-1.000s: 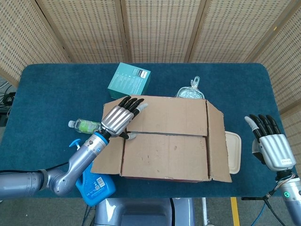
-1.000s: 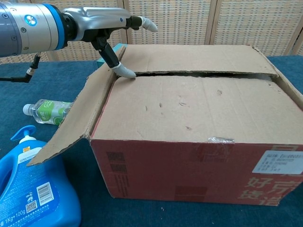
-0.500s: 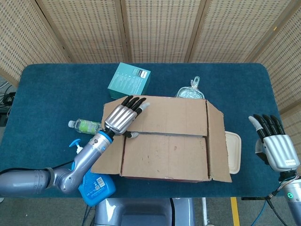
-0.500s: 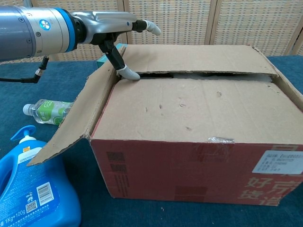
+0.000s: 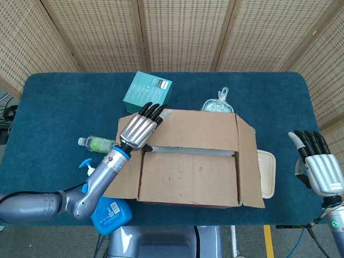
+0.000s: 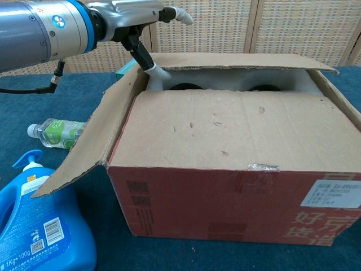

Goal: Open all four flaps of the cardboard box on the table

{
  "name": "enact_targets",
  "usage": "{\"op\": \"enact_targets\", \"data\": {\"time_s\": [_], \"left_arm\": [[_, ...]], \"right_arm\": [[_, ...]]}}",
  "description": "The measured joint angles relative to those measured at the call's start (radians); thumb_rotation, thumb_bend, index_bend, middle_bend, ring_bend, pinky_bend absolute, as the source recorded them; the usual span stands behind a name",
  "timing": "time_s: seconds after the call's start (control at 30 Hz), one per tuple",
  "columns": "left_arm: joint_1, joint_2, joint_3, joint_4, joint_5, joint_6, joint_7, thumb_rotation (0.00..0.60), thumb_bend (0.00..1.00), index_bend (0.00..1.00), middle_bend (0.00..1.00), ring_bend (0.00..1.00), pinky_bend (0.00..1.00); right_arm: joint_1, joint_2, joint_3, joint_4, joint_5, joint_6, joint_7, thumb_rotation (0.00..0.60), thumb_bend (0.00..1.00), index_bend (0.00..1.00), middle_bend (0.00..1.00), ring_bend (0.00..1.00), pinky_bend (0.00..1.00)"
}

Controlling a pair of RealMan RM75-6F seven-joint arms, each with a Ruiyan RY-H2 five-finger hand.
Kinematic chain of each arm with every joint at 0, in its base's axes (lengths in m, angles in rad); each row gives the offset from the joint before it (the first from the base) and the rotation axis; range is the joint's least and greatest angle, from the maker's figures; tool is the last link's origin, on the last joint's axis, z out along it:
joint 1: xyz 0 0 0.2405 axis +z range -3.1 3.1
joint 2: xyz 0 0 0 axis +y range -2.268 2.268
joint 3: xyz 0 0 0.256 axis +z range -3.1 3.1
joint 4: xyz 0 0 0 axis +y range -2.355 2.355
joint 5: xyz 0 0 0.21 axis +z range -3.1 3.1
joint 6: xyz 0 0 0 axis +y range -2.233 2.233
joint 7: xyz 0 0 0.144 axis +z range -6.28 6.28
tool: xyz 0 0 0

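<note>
The blue-carpeted desk [image 5: 64, 97] carried the large brown cardboard box [image 6: 225, 164] near its front middle, long axis running left to right. A white label with small print and tan Chinese characters marked its front face. The far flap [image 6: 237, 61] had lifted since a second earlier, widening the slit into a gap that showed white moulded packing [image 6: 225, 79] inside; the near flap [image 6: 225, 127] lay flat, and the side flaps stood out. The left robot hand [image 5: 138, 131] lifted the far flap's left corner from beneath with a fingertip, wide open. The blue detergent bottle [image 6: 39, 237] read "1kg+100g". The right robot hand [image 5: 318, 166] hovered well apart, fingers spread, holding nothing.
</note>
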Motion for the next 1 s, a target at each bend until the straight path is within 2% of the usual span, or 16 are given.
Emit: {"op": "enact_targets", "data": {"time_s": [0.27,0.43,0.7,1.0], "left_arm": [[0.020,0.013,-0.024,0.012,0.088,0.048,-0.044,0.514,0.24,0.00,0.00,0.00,0.00],[0.016,0.010,-0.051,0.081,0.124,0.060,-0.065,0.512,0.24,0.00,0.00,0.00,0.00],[-0.036,0.001,-0.104,0.209,0.091,0.012,-0.048,0.514,0.24,0.00,0.00,0.00,0.00],[-0.100,-0.049,-0.131,0.360,0.039,-0.033,-0.003,0.512,0.23,0.00,0.00,0.00,0.00]], "right_arm": [[0.001,0.001,0.001,-0.001,-0.003,-0.003,0.002,0.600,0.87,0.01,0.08,0.00,0.00],[-0.002,0.007,0.001,-0.007,-0.001,0.000,0.000,0.600,0.87,0.01,0.08,0.00,0.00],[-0.006,0.015,0.001,-0.014,0.001,0.002,0.000,0.600,0.87,0.01,0.08,0.00,0.00],[-0.010,0.025,0.002,-0.015,0.004,0.002,0.008,0.600,0.87,0.01,0.08,0.00,0.00]]}}
